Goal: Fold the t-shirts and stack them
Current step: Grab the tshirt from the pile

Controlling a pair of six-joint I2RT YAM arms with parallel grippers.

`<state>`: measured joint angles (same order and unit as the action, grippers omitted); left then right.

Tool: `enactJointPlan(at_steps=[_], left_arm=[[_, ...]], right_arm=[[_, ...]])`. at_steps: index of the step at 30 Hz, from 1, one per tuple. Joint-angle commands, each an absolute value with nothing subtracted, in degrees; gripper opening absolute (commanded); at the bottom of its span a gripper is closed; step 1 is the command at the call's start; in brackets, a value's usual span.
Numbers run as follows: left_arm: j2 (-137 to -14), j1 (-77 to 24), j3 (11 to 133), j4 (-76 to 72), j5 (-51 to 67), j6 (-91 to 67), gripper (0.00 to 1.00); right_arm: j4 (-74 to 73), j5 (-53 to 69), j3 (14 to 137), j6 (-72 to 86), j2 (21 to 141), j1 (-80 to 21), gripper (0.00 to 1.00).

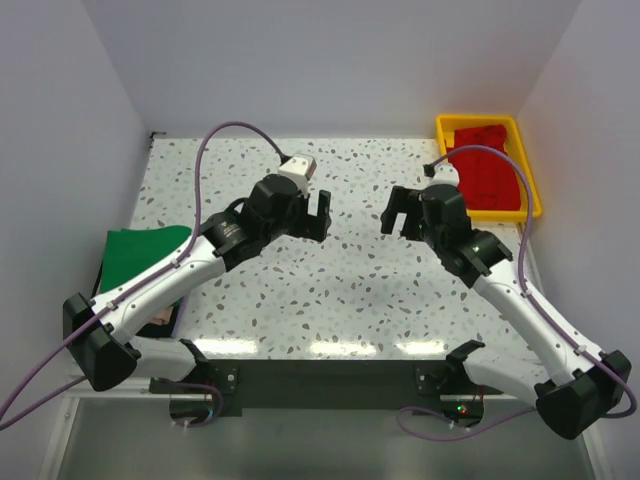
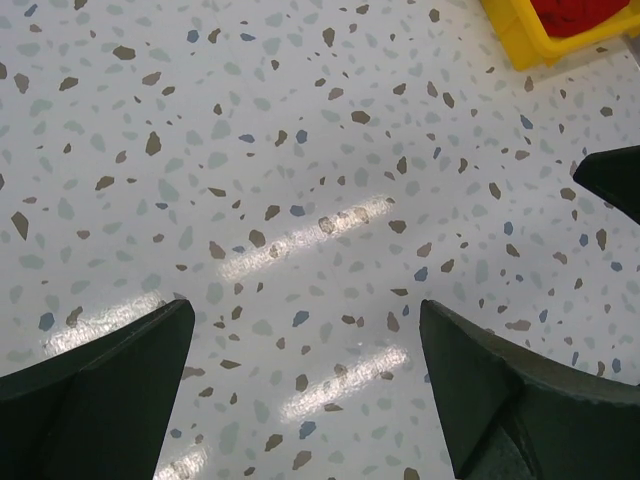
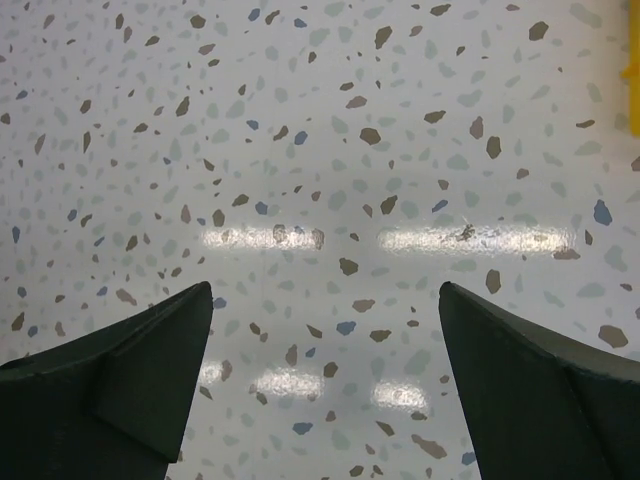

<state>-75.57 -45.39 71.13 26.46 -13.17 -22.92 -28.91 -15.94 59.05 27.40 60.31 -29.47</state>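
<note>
— Where is the green shirt (image 1: 140, 255) lying?
— At the near left edge of the surface (image 1: 350, 290), partly under the left arm.
— What are the claws doing?
— The left claw (image 1: 322, 217) and right claw (image 1: 392, 212) are hovering mid-surface, facing each other, both gaping wide and gripping nothing.
— And the red shirt (image 1: 487, 170)?
— It is sitting in the tray (image 1: 531, 170), far right.

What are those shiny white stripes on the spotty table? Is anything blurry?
Top external view: light reflections streak the table near its front edge. Left wrist view: slanted glare streaks, and the left tool shows dark, with little detail. Right wrist view: level glare bands, speckles sharp.
</note>
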Motion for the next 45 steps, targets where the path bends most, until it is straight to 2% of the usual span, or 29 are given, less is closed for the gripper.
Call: enactJointPlan(at_steps=[1,7,11,16,21,27,35,41,44,45], left_arm=[[-75.1,-45.2,73.0,27.4,-12.8,-21.5,1.00],[-74.2,-45.1,72.6,27.8,-13.1,-21.4,1.00],[-74.2,-45.1,72.7,27.7,-12.1,-21.4,1.00],[-73.9,-45.1,72.6,27.7,-12.0,-21.6,1.00],[-73.1,-44.3,72.1,27.5,-12.0,-21.8,1.00],[-72.1,-44.0,71.5,27.8,-11.9,-22.1,1.00],[-70.4,-43.9,70.9,27.6,-11.6,-22.1,1.00],[-70.5,-43.8,70.5,27.3,-11.4,-22.3,1.00],[-70.5,-43.7,70.3,27.2,-11.3,-22.3,1.00],[-70.5,-43.7,70.2,27.2,-11.3,-22.2,1.00]], right_arm=[[-27.2,-20.3,59.3,27.2,61.3,-29.4,0.99],[-25.6,-21.5,63.4,23.5,71.8,-26.9,0.99],[-25.2,-13.5,74.5,24.2,84.3,-15.6,0.97],[-28.2,-17.6,89.2,24.3,101.0,-3.8,0.94],[-29.3,-15.6,100.7,27.9,111.6,5.7,0.90],[-30.8,-16.8,109.1,30.5,122.9,10.9,0.87],[-30.1,-16.1,115.0,29.0,132.7,12.4,0.83],[-29.7,-15.1,114.4,28.3,133.3,12.5,0.67],[-30.7,-14.0,115.2,27.9,133.4,12.5,0.51],[-30.8,-13.8,115.3,27.8,133.2,12.5,0.36]])
